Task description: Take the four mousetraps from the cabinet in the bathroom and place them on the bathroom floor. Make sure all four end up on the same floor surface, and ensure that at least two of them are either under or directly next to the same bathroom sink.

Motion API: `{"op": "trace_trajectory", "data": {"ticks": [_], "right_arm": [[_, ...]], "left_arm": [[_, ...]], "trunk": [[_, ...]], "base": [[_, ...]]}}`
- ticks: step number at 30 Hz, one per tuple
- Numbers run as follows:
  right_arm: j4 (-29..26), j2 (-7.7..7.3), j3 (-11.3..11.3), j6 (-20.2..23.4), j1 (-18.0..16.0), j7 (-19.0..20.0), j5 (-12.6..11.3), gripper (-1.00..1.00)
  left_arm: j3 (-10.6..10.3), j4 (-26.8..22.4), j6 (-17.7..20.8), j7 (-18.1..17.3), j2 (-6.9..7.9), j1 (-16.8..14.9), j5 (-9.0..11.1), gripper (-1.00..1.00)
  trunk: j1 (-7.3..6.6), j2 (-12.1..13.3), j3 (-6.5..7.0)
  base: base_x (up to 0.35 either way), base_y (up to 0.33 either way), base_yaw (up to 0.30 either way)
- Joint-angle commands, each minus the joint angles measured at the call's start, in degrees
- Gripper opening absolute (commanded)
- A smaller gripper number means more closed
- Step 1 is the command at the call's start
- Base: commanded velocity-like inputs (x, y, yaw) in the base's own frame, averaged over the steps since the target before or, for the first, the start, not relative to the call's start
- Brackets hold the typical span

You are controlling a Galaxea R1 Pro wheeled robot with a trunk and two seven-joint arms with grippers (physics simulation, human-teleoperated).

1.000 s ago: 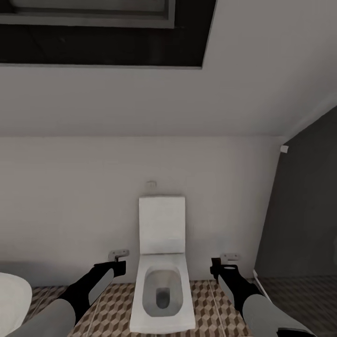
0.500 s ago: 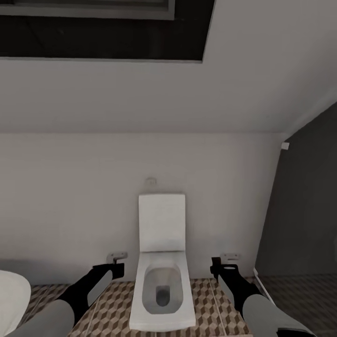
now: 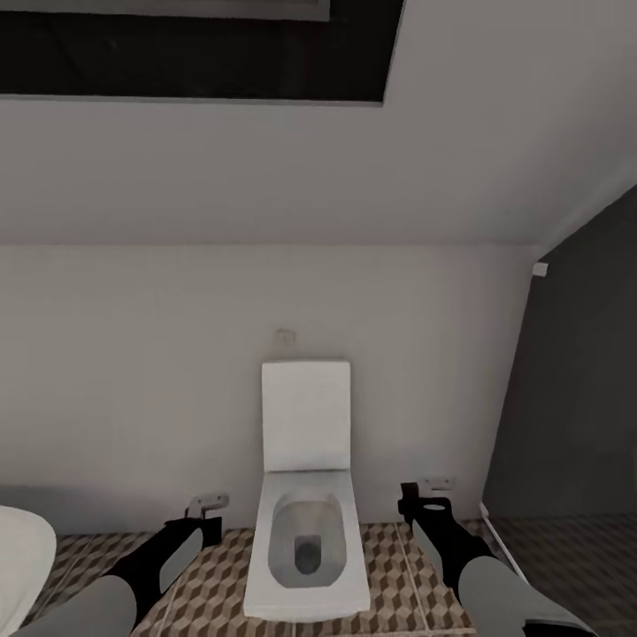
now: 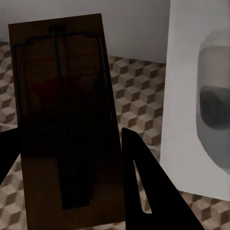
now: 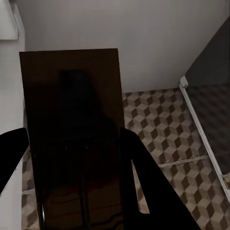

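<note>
Each gripper carries a mousetrap. The left gripper [image 4: 72,158] is closed on a dark brown mousetrap [image 4: 64,115] pinched between its black fingers [image 4: 143,187], above the bathroom floor [image 4: 132,103] just beside the white toilet [image 4: 191,96]. The right gripper [image 5: 76,167] grips the second mousetrap [image 5: 74,129] the same way, over the cube-patterned tiles near a white threshold strip [image 5: 196,117].

Since a second ago the left gripper [image 3: 205,522] has dropped lower and drawn back, while the right gripper [image 3: 422,506] has stayed put. The whole view has also crept slightly, the toilet [image 3: 305,522] sitting a little higher.

The toilet stands between the two arms against the pale wall [image 3: 133,372]. A white rounded sink edge [image 3: 18,548] shows at the left, and a dark grey wall [image 3: 575,380] rises on the right.
</note>
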Motion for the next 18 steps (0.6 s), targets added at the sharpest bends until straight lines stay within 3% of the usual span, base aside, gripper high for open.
{"op": "trace_trajectory", "data": {"ticks": [1,8,18], "right_arm": [[-0.1,0.05,-0.4,-0.1,0.0,-0.1,0.5,-1.0],[2.7,0.04,-0.4,-2.5,0.0,-0.4,0.5,-1.0],[7.0,0.0,-0.4,-2.4,0.0,-0.7,0.3,-1.0]], "left_arm": [[-0.5,0.2,0.0,0.2,0.08,0.0,0.4,-1.0],[-0.5,3.0,-1.0,-3.6,-0.01,0.0,0.5,-1.0],[-0.4,3.7,-1.3,-4.7,0.12,0.0,0.4,-1.0]], "trunk": [[0.23,-0.5,-0.26],[1.76,-3.3,-1.51],[3.96,-7.3,-3.31]], "base": [[0.0,0.0,0.0],[0.0,0.0,0.0],[0.0,0.0,0.0]]}}
